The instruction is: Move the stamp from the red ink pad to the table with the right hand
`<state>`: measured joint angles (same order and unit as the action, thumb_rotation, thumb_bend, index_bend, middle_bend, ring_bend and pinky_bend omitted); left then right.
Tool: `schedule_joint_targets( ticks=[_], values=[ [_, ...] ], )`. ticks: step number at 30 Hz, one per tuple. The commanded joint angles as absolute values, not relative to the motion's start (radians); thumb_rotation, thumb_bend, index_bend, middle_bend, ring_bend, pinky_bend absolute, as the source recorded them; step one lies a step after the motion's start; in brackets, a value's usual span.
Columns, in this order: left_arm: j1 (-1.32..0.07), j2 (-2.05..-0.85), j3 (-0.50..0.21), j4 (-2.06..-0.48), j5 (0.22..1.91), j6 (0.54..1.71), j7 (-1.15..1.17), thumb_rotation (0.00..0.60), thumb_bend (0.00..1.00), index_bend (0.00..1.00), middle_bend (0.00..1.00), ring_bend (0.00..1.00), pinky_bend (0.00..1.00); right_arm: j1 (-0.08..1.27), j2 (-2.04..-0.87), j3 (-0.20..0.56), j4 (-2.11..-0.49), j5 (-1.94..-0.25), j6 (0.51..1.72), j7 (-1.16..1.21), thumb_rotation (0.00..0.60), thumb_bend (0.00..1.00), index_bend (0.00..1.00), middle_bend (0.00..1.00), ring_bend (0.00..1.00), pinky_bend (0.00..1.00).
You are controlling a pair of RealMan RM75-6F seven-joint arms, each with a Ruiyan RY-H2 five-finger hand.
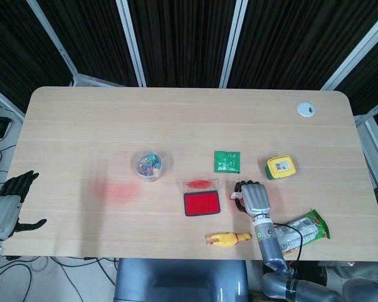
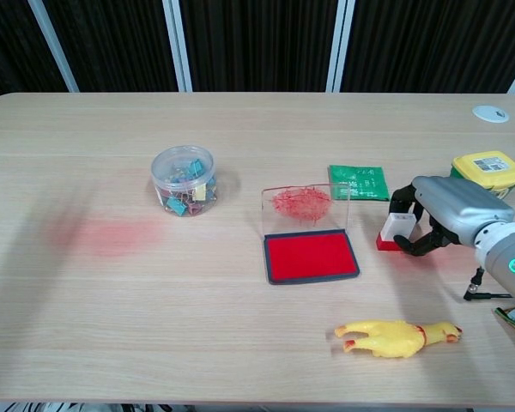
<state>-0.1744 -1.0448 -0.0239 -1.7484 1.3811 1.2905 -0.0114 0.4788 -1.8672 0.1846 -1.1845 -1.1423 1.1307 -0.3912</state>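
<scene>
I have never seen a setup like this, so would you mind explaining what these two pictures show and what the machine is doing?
This is a two-armed robot with human-like hands, steered remotely by a person. One picture looks down from its head, the other looks forward from its chest. The right hand holds a small white stamp with a red base, which sits at the table surface just right of the open red ink pad. The left hand waits above the table's left edge, holding nothing. Also lying there: a clear tub of clips, a green packet, a yellow box, a rubber chicken and a snack bag.
</scene>
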Motion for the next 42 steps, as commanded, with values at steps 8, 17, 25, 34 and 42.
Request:
schedule_joint_targets(
  ticks=[8, 17, 25, 34, 42],
  values=[
    [-0.174, -1.044, -0.024, -1.749, 1.381, 1.291, -0.012, 0.6, 0.0, 0.0, 0.0, 0.0, 0.0, 0.479, -1.853, 0.188, -1.212, -1.124, 1.122, -0.425, 0.6, 0.45, 0.39, 0.34, 0.31, 0.33],
    [-0.174, -1.045, -0.024, -1.748, 1.384, 1.293, -0.013, 0.6, 0.0, 0.0, 0.0, 0.0, 0.0, 0.477, -1.832, 0.187, -1.254, -1.129, 1.14, -0.448, 0.6, 0.38, 0.19, 0.23, 0.23, 0.29],
    [-0.172, -1.044, -0.022, -1.746, 1.394, 1.297, -0.014, 0.6, 0.0, 0.0, 0.0, 0.0, 0.0, 0.441, -1.713, 0.156, -1.394, -1.186, 1.218, -0.498, 0.6, 0.3, 0.09, 0.12, 0.13, 0.26],
    [-0.165, -1.044, -0.016, -1.738, 1.425, 1.319, -0.017, 0.6, 0.0, 0.0, 0.0, 0.0, 0.0, 0.331, -1.462, 0.078, -1.563, -1.294, 1.35, -0.466, 0.6, 0.25, 0.01, 0.02, 0.03, 0.23],
    [-0.155, -1.053, -0.017, -1.715, 1.447, 1.355, -0.003, 0.6, 0.0, 0.0, 0.0, 0.0, 0.0, 0.186, -1.269, -0.028, -1.661, -1.446, 1.524, -0.371, 0.6, 0.19, 0.0, 0.0, 0.0, 0.21]
  ],
)
